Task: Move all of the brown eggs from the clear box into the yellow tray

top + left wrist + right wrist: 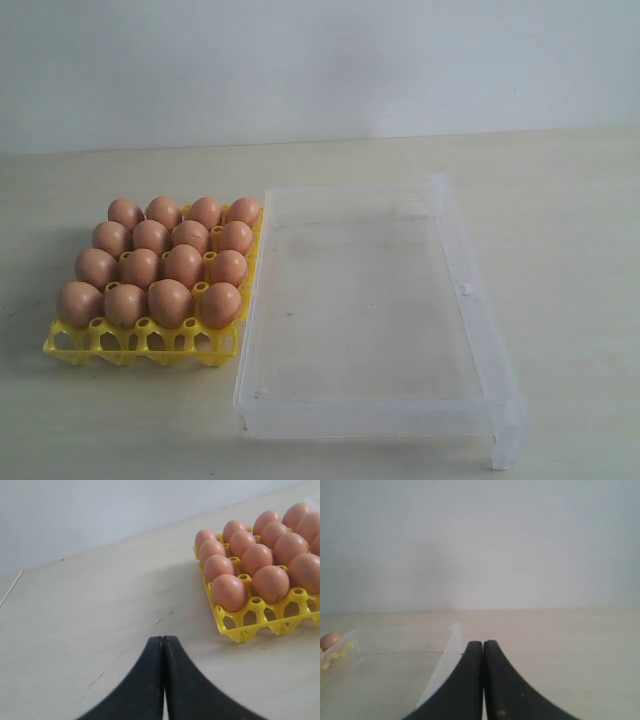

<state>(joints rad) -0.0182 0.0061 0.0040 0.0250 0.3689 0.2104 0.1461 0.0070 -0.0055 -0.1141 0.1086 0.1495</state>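
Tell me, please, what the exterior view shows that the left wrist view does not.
Only the exterior view shows the clear box as a whole, with no egg inside. Only the left wrist view shows the left gripper, jaws pressed together and holding nothing, above the table. Both show the yellow tray loaded with brown eggs.

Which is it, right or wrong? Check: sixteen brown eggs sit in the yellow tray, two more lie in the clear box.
Wrong: the exterior view shows no eggs in the clear box. Sixteen brown eggs do sit in the yellow tray.
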